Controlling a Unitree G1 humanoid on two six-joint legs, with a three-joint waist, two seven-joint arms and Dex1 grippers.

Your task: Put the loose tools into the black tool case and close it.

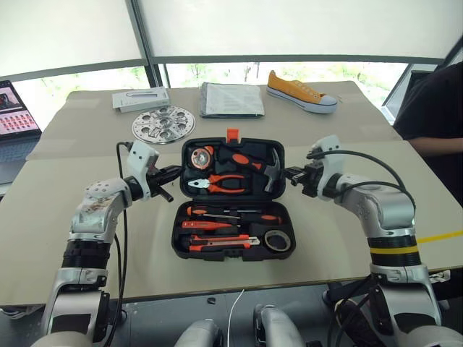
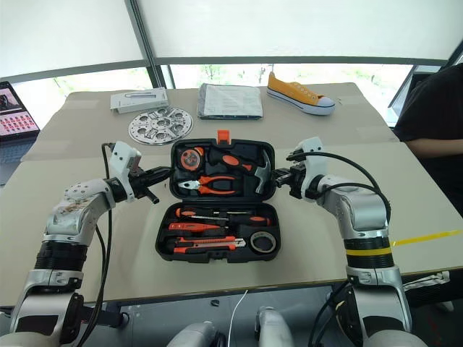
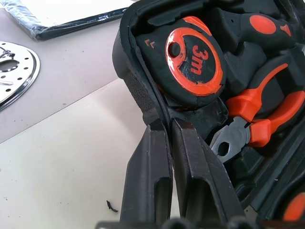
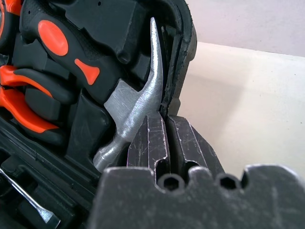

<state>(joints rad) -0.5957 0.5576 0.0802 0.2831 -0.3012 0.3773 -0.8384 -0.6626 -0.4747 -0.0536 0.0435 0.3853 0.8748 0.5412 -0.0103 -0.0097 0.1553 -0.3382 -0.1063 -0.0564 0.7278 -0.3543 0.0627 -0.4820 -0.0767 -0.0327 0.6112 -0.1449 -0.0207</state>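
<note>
The black tool case (image 1: 230, 199) lies open and flat on the tan table (image 1: 347, 238), directly in front of you, between your two arms. Its lid half is the far half, with a small orange latch (image 1: 232, 134) at the far edge.

Your left gripper (image 3: 167, 131) has its fingers pressed together on the left rim of the lid, beside the tape measure (image 3: 193, 59). Your right gripper (image 4: 166, 125) has its fingers together on the right rim, just beside the hammer (image 4: 138, 107) head. Each looks clamped on the thin plastic edge, though how deep the bite goes is hard to tell.

The loose tools appear to be stowed already, so the step in hand is likely the closing. Lift both sides of the lid evenly and swing it toward you over the near half. Keep the two hands level with each other so the lid does not twist, and expect to let go before the fingers get trapped between the halves.

In the lid half sit the tape measure, the orange-handled pliers (image 1: 224, 183) and the hammer. In the near half lie two screwdrivers (image 1: 231, 212), the slim tester screwdriver (image 1: 206, 225), the utility knife (image 1: 224, 242) and the tape roll (image 1: 278, 240), each in its recess. Nothing seems to stand proud of the recesses.
</note>
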